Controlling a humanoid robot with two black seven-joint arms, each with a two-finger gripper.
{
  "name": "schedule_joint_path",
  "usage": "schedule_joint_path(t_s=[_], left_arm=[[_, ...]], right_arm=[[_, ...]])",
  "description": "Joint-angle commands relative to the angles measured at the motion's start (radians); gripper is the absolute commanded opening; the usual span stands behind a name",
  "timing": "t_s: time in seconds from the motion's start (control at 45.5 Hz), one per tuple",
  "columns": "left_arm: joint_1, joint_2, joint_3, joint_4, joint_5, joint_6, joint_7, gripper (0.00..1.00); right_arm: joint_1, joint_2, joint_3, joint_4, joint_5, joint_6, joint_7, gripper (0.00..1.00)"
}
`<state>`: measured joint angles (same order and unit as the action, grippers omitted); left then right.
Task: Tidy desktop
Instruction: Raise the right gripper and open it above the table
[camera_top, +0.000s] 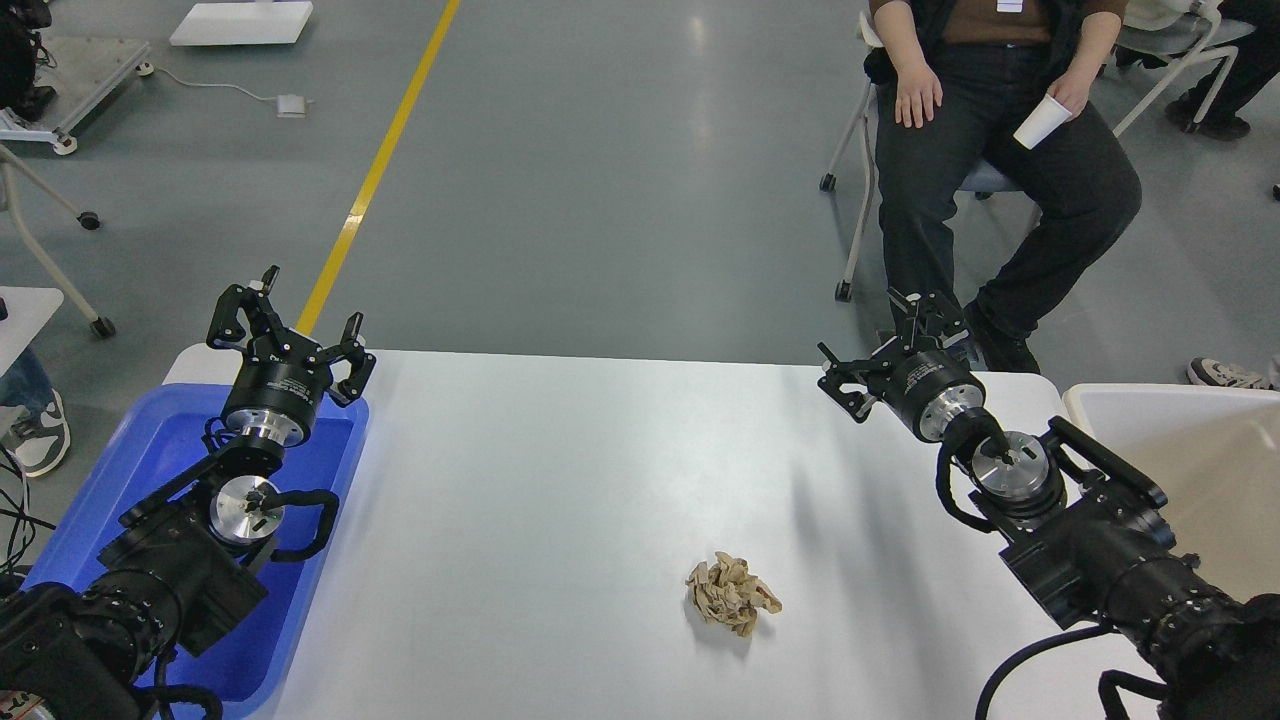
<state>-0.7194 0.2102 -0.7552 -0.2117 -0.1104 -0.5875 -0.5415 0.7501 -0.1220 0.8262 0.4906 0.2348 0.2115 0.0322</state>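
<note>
The desktop (560, 480) is a wide white tabletop with rounded corners. A crumpled ball of brown paper (731, 594) lies on it, right of centre and towards the near edge. My left gripper (290, 312) is raised over the far end of the blue tray, open, with nothing between its fingers. My right gripper (880, 345) hovers near the table's far right edge, open and empty, well behind and to the right of the paper ball.
A blue plastic tray (310, 560) lies under my left arm at the table's left side. An off-white tub (1200, 450) stands at the right edge. Beyond the table a seated person (1000, 150) holds a white cup (1040, 122).
</note>
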Motion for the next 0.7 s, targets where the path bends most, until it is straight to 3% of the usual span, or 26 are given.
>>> schedule_joint_path(t_s=[0.0, 0.484, 0.682], left_arm=[[0.000, 0.000, 0.001, 0.000, 0.000, 0.000, 0.000, 1.00], [0.000, 0.000, 0.001, 0.000, 0.000, 0.000, 0.000, 1.00], [0.000, 0.000, 0.001, 0.000, 0.000, 0.000, 0.000, 1.00]], right_arm=[[-0.001, 0.001, -0.001, 0.002, 0.000, 0.000, 0.000, 1.00], [-0.011, -0.010, -0.070, 0.029, -0.095, 0.035, 0.000, 1.00], [-0.015, -0.103, -0.104, 0.143, -0.207, 0.055, 0.000, 1.00]])
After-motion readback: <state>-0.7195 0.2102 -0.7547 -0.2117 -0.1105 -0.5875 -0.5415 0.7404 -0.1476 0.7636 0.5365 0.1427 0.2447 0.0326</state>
